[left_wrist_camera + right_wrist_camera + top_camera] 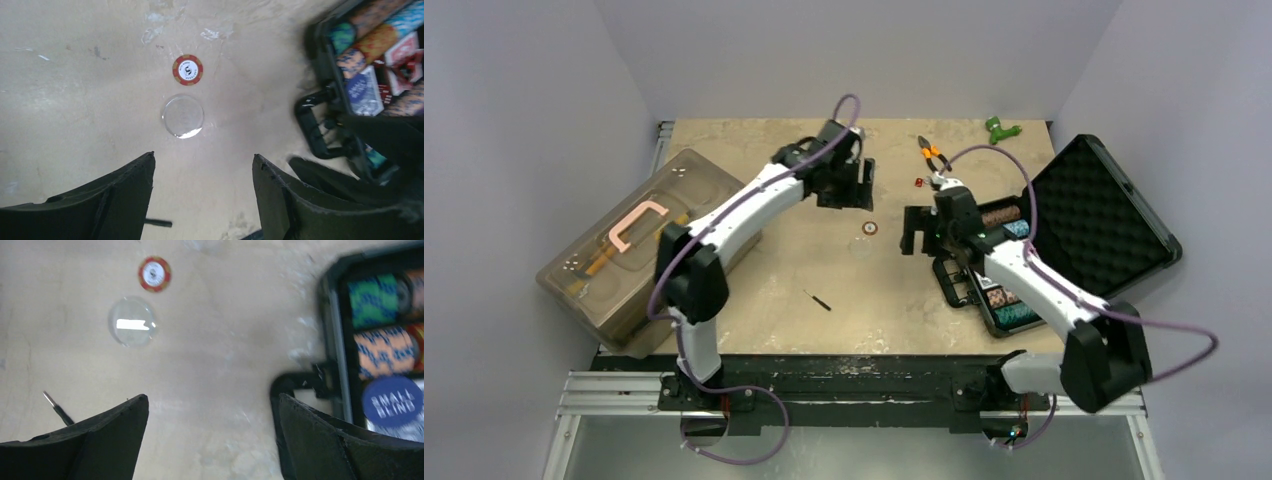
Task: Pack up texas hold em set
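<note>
The black case lies open at the right, its foam-lined lid (1104, 210) tilted back and its tray (952, 285) holding rows of striped chips and card decks. A red chip (869, 227) and a clear round button (861, 247) lie on the table left of the case. My left gripper (849, 190) is open and empty, just beyond them. In the left wrist view (204, 156) the chip (188, 69) and button (183, 116) lie ahead of it. My right gripper (916, 232) is open and empty beside the case handle (295, 385). A blue "small blind" button (392, 401) sits in the tray.
A translucent brown toolbox (649, 250) with a pink handle lies at the left. Orange-handled pliers (931, 153), a green object (1001, 128) and small red dice (919, 182) lie at the back. A thin black tool (818, 300) lies mid-table.
</note>
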{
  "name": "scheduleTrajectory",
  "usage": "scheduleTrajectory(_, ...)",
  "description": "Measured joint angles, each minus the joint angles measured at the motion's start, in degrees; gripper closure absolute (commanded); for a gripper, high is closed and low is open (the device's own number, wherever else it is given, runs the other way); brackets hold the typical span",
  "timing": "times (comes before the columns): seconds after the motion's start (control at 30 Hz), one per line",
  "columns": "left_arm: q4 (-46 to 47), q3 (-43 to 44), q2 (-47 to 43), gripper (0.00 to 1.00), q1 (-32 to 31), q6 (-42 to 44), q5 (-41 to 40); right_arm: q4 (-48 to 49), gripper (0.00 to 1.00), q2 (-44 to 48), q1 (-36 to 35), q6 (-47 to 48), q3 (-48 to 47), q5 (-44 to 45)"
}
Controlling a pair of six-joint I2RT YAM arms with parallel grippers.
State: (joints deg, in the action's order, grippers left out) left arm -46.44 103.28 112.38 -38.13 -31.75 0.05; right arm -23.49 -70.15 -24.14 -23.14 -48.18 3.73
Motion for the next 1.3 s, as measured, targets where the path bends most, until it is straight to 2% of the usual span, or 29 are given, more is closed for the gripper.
scheduleTrajectory(0.07, 0.7, -1.9, -6.1, 0.27, 2.7, 1.1, 3.5, 2.4, 0.09, -5.9, -2.4, -0.2, -3.8, 1.4)
scheduleTrajectory(0.13, 1.3, -4.1, -11.5, 0.26, 6.1, 1.9, 6.0, 4.8, 0.19, -12.0, -4.2, -0.6, -7.5, 3.2)
scheduleTrajectory(0.23, 1.4, -6.8, -17.6, 0.24, 11.3, 3.5, 8.6, 7.2, 0.23, -20.3, -6.2, -2.0, -12.3, 6.1)
scheduleTrajectory(0.27, 1.3, -7.5, -18.8, 0.24, 12.6, 4.0, 9.0, 7.8, 0.27, -22.9, -6.9, -2.6, -13.9, 7.1)
scheduleTrajectory(0.47, 0.4, -9.9, -20.4, 0.23, 12.5, 7.5, 12.8, 8.9, 0.28, -37.9, -11.0, -5.4, -25.7, 13.8)
scheduleTrajectory(0.53, 0.3, -11.5, -20.9, 0.23, 12.4, 8.0, 13.7, 8.7, 0.37, -41.7, -12.7, -6.1, -29.3, 16.0)
scheduleTrajectory(0.57, 0.1, -12.0, -21.0, 0.23, 12.5, 8.1, 14.3, 8.7, 0.41, -42.9, -13.3, -6.4, -30.3, 16.9)
scheduleTrajectory(0.67, 0.2, -13.1, -22.0, 0.23, 13.1, 8.4, 15.6, 7.9, 0.44, -44.2, -14.7, -7.4, -30.7, 19.0)
scheduleTrajectory(0.8, 0.2, -13.2, -23.8, 0.23, 13.9, 8.4, 16.6, 7.5, 0.54, -44.7, -14.9, -7.8, -30.7, 20.7)
scheduleTrajectory(1.17, 2.7, -15.0, -25.7, 0.23, 21.0, 6.9, 24.3, 7.6, 0.57, -47.2, -14.4, -7.9, -32.1, 22.2)
scheduleTrajectory(1.3, 3.2, -15.1, -25.7, 0.23, 21.6, 6.3, 26.8, 7.9, 0.57, -48.1, -14.4, -7.9, -32.6, 22.1)
